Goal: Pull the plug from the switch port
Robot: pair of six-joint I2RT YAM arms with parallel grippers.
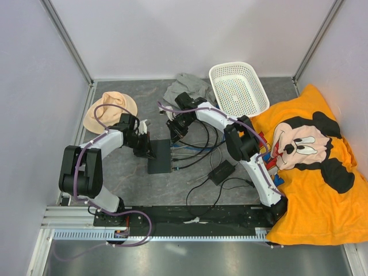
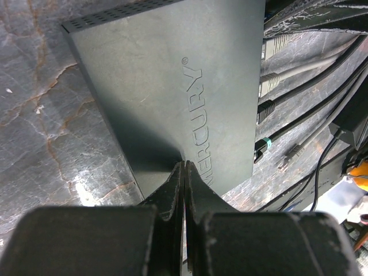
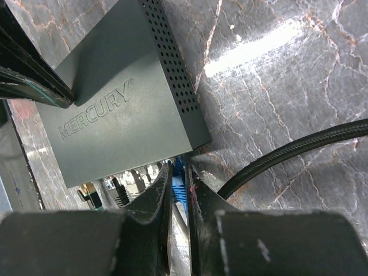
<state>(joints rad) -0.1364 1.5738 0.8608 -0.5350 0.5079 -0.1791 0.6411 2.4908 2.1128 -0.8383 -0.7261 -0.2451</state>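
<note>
The switch [image 1: 159,158] is a flat black box marked MERCURY [image 2: 161,86] [image 3: 115,109]. Several cables are plugged into the ports along one side [image 2: 261,95]; the port openings themselves are hidden by the plugs. My right gripper [image 3: 179,167] [image 1: 174,133] sits at the end of that row, at the box's corner, shut on a blue plug [image 3: 180,187] that still sits against the box edge. My left gripper [image 2: 184,164] [image 1: 142,145] is shut with nothing in it, its tips resting on the switch's top near the opposite edge.
A black braided cable [image 3: 287,152] crosses the marbled table beside the right fingers. A loose plug [image 2: 293,152] lies near the cables. A power brick [image 1: 221,171], white basket [image 1: 238,87], peach hat [image 1: 109,110], grey cloth [image 1: 188,86] and orange cushion [image 1: 310,167] surround the work area.
</note>
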